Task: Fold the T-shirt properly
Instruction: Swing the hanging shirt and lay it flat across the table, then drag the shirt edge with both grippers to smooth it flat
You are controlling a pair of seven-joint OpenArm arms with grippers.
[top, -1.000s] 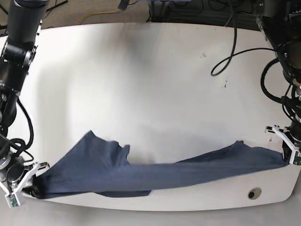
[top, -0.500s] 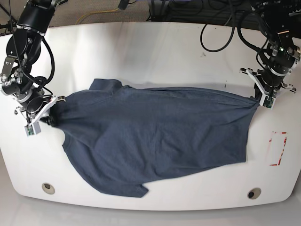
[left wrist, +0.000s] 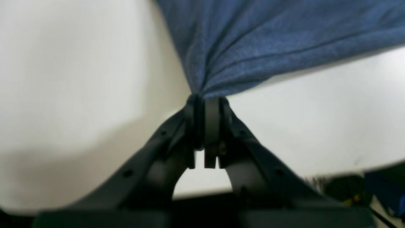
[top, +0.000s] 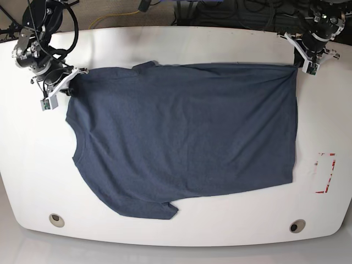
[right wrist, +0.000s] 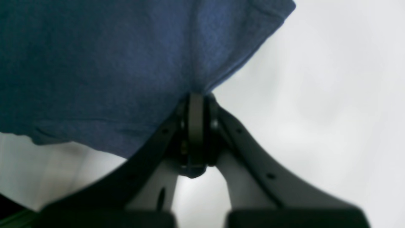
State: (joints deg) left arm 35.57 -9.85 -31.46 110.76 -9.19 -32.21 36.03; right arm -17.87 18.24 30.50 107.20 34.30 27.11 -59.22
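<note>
My left hand (top: 301, 65) clamped tight on T-shirt (top: 187, 137) corner, far bench (top: 176, 44) edge. My right hand (top: 61, 91) pinching opposite corner. Shirt spread flat across white bench, stretched between both hands.

Both arms are extended toward the top of the base frame. The right gripper (top: 59, 87) is seen at upper left, its jaws pressed together on a pinch of the T-shirt (top: 187, 132); the left gripper (top: 306, 59) is seen at upper right, likewise clamped on the cloth's corner. In each wrist view the black fingers (left wrist: 211, 126) are seen meeting at centre frame, with fabric bunched between them.
</note>
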